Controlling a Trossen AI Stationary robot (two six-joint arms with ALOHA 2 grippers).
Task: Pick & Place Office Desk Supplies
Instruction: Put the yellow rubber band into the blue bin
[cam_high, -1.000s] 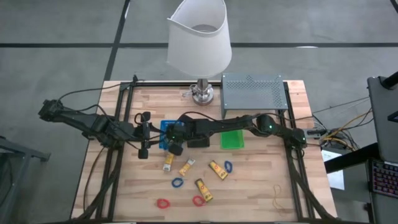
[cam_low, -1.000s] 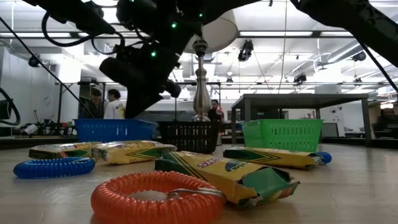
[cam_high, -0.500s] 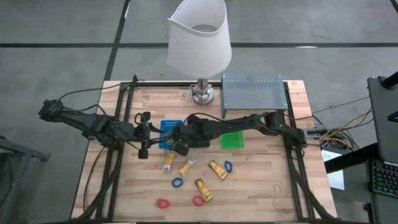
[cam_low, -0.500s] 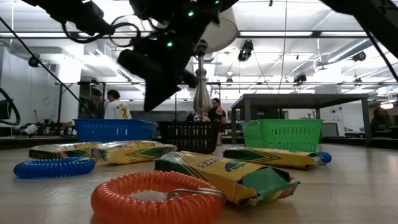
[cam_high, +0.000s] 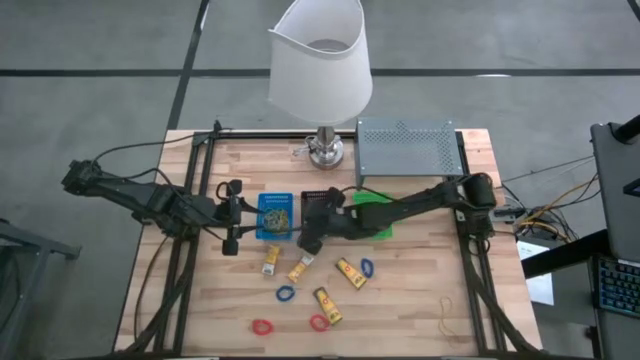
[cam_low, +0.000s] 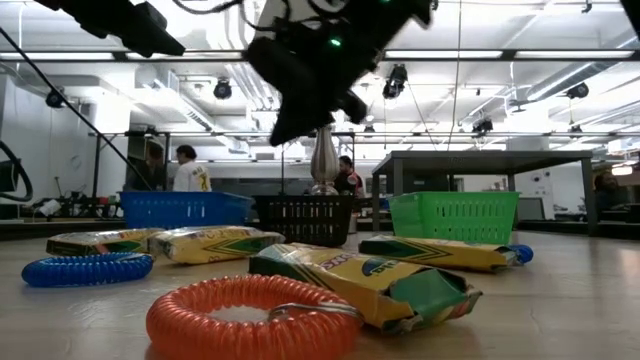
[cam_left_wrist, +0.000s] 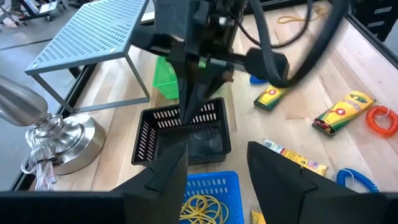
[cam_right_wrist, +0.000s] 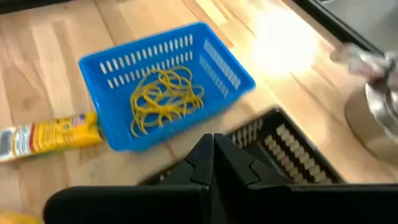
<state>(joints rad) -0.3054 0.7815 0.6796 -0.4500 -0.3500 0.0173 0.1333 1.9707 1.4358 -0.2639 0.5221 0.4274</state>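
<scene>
My right gripper (cam_high: 307, 242) (cam_right_wrist: 212, 149) hangs shut and empty above the near rim of the black tray (cam_high: 318, 199) (cam_left_wrist: 186, 134). Beside that tray the blue tray (cam_high: 275, 214) (cam_right_wrist: 165, 93) holds a tangle of yellow rubber bands (cam_right_wrist: 165, 102). My left gripper (cam_high: 234, 215) (cam_left_wrist: 214, 168) waits open, left of the blue tray and above the table. Several yellow packets (cam_high: 300, 268) (cam_low: 360, 280) and blue and red rings (cam_high: 285, 294) (cam_low: 250, 318) lie flat on the wood nearer the front edge. One loose rubber band (cam_high: 446, 304) lies at the near right.
A green tray (cam_high: 372, 218) stands right of the black one. A grey perforated shelf (cam_high: 405, 150) and a lamp (cam_high: 322, 150) with a white shade stand at the far edge. People show in the room beyond the table (cam_low: 183, 165).
My right gripper, shut throughout, has drawn back from over the blue tray toward the table's right side, rising a little and rolling somewhat. The blue tray with its rubber bands now shows uncovered.
</scene>
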